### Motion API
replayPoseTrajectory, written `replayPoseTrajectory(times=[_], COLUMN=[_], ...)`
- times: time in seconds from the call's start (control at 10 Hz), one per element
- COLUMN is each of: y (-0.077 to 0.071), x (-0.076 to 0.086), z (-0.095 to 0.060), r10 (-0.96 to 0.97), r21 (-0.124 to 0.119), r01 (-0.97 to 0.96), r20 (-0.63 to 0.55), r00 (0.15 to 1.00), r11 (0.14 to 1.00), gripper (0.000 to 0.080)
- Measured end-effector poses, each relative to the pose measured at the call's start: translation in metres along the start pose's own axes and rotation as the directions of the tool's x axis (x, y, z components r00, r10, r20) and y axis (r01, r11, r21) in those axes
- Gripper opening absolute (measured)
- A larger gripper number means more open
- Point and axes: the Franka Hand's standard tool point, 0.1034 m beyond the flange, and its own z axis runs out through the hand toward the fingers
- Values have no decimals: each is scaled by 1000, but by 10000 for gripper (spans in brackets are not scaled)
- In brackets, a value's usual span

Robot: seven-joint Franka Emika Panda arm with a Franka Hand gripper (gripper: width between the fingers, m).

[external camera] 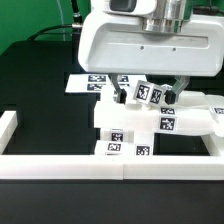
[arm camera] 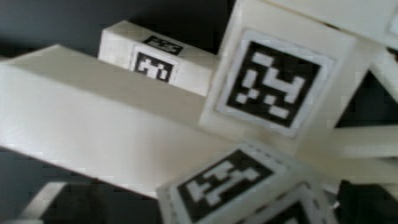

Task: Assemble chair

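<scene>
The chair is in separate matte-white pieces with black-and-white tags. A large blocky part [external camera: 135,138] lies in the middle of the table, just behind the front rail. My gripper [external camera: 147,97] hangs right above it and is open around a small tagged chair piece [external camera: 149,94], tilted over the larger part. In the wrist view the small piece [arm camera: 231,188] fills the space between the jaws, with its tag facing the camera. Beyond it are a big white block [arm camera: 107,115], a tagged slab [arm camera: 276,80] and another tagged block [arm camera: 157,62]. My fingertips show at the bottom left and right there.
The marker board [external camera: 88,83] lies flat behind the parts on the exterior view's left. A low white border rail [external camera: 70,168] runs along the front and another [external camera: 9,128] up the left side. The table top [external camera: 45,100] is black.
</scene>
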Motion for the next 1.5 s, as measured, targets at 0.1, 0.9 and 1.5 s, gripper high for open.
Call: replayPoseTrajectory(times=[0.1,0.9,1.5], y=[0,2,10], x=[0,-1,-8], z=[0,1,3], r10=[-14,0,319], r21=[-3,-1,8], r01=[14,0,-320], r20=[-2,4,51], r00=[1000,1000,946], r11=[1000,1000,948], gripper=[649,281,282])
